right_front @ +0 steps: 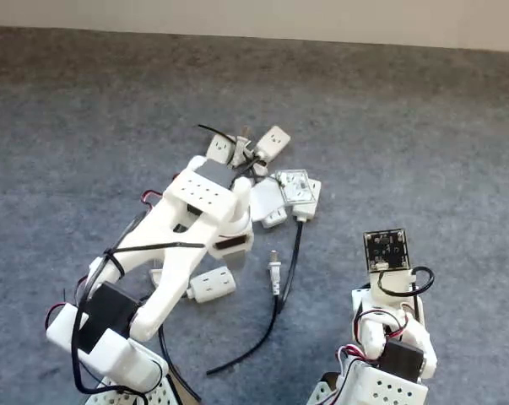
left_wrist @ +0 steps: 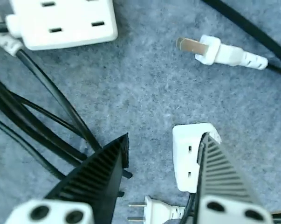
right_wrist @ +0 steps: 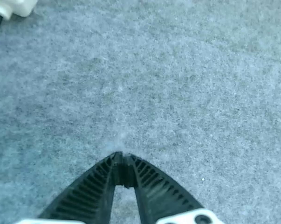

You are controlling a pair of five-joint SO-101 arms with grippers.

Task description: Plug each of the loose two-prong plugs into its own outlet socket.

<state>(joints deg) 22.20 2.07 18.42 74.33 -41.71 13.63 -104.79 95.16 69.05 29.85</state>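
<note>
Lighting: soft, even, moderately bright.
Faint, diffuse shadows lie under the left arm [right_front: 165, 253] and black cords [right_front: 269, 325] on the grey carpet [right_front: 423, 126]; the white outlet socket [left_wrist: 65, 21] is the brightest surface.

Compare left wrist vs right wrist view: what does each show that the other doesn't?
Left wrist view: the left gripper with fingers open, a loose two-prong plug, a second plug, a large outlet block, a small outlet block beside one finger, and black cables.
Right wrist view: the right gripper with fingers shut, and a white piece at the edge, too cropped to identify.
Both: the grey carpet and black ribbed fingers.
</note>
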